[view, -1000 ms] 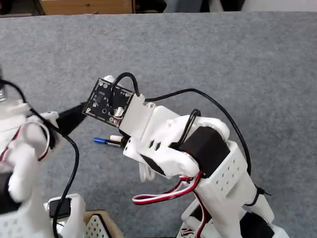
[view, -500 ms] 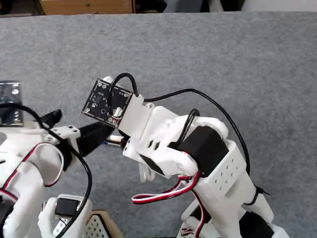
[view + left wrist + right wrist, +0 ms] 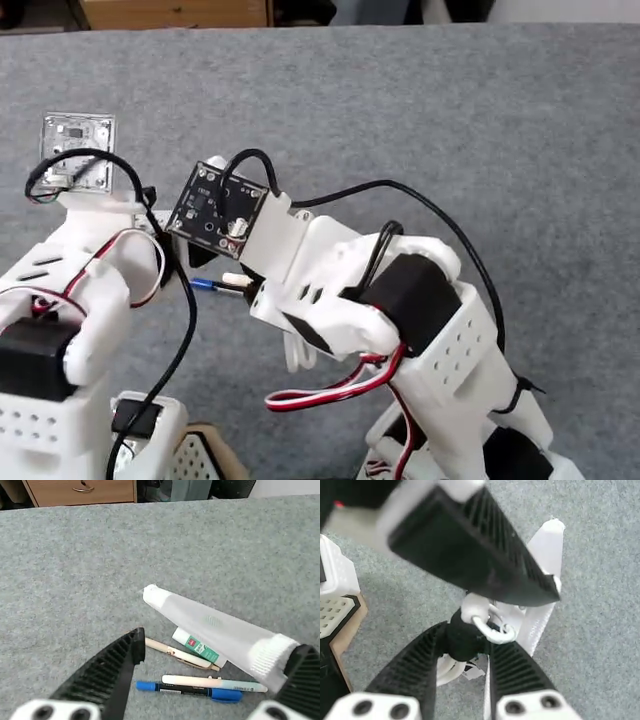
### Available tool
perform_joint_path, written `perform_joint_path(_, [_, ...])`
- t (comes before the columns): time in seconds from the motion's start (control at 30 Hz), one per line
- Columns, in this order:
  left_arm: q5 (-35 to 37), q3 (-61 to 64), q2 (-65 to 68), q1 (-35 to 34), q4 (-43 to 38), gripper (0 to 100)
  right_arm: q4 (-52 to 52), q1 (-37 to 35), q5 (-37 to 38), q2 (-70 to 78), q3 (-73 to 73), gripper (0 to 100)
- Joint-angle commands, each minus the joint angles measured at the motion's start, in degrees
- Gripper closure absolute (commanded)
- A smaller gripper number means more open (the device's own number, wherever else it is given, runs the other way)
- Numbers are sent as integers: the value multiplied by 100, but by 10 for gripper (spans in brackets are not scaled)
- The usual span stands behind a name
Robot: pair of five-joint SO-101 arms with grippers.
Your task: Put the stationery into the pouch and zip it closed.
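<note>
Found pouch (image 3: 210, 625) slanted over table (image 3: 75, 570), near end pinched at dark pull (image 3: 460, 635) by closed right gripper (image 3: 467, 640), presumably to steady the mouth. Noted translucent white body, ribbed end. Found left gripper (image 3: 220, 647) spread wide, empty, alongside. Observed pens (image 3: 190, 691) partly beneath, not yet inside.

I count one frosted pouch (image 3: 215, 625). There are three pens: one blue pen (image 3: 187, 690), one pale pen (image 3: 215, 683) and one beige pen (image 3: 180, 654). One small white stick with a green label (image 3: 196, 647) brings the stationery to four pieces. There are two robot arms, the left arm (image 3: 80, 290) and the right arm (image 3: 400, 310).
</note>
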Motion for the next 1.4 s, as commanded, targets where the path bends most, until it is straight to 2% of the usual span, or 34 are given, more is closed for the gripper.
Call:
perform_joint_path(0.0, [-114, 48, 185, -119, -167, 557, 18, -62, -18, -22, -251, 986])
perform_joint_path(0.13, [-510, 198, 299, -303, -176, 557, 18, -62, -18, -22, -259, 986])
perform_joint_path(0.5, [-536, 444, 343, -462, -176, 560, 9, -62, -18, -22, -277, 986])
perform_joint_path(0.73, [-738, 505, 334, -215, -167, 673, 9, -62, -18, -22, -286, 986])
perform_joint_path(1.03, [-809, 514, 343, -180, -132, 687, 0, -53, -26, -22, -286, 986])
perform_joint_path(1.3, [-1160, 514, 343, 154, -114, 968, -18, -26, -167, -22, -286, 985])
perform_joint_path(1.37, [-1160, 514, 343, 154, -114, 961, -18, -26, -167, -31, -295, 985])
